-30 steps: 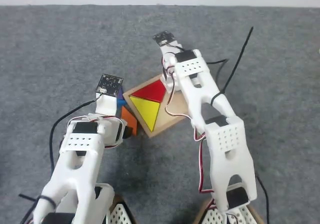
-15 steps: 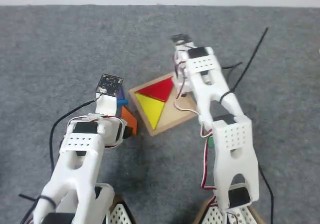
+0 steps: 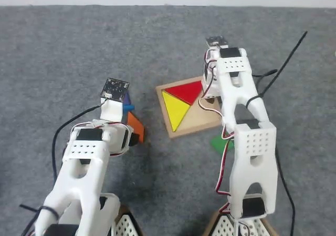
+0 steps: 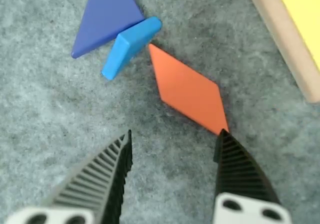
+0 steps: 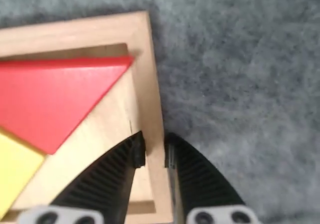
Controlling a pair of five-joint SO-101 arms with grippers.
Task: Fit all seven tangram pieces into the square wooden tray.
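Note:
The square wooden tray (image 3: 200,119) lies at mid-table with a red triangle (image 3: 187,91) and a yellow triangle (image 3: 176,110) in it. My right gripper (image 5: 154,143) is shut on the tray's rim (image 5: 152,79) near a corner, one finger inside and one outside. The red triangle (image 5: 55,99) lies just beyond it. My left gripper (image 4: 175,134) hangs open just above the carpet, at the near tip of an orange parallelogram (image 4: 187,92). A light blue piece (image 4: 131,45) stands on edge against a dark blue triangle (image 4: 107,14).
A green piece (image 3: 219,143) lies on the carpet beside the tray's near right corner, partly under the right arm. The orange parallelogram (image 3: 135,126) and blue pieces (image 3: 127,108) sit left of the tray. Grey carpet spreads all round.
The right arm has dragged the tray to the right and turned it, away from the orange and blue pieces. The green piece has come into sight. The left arm has kept still.

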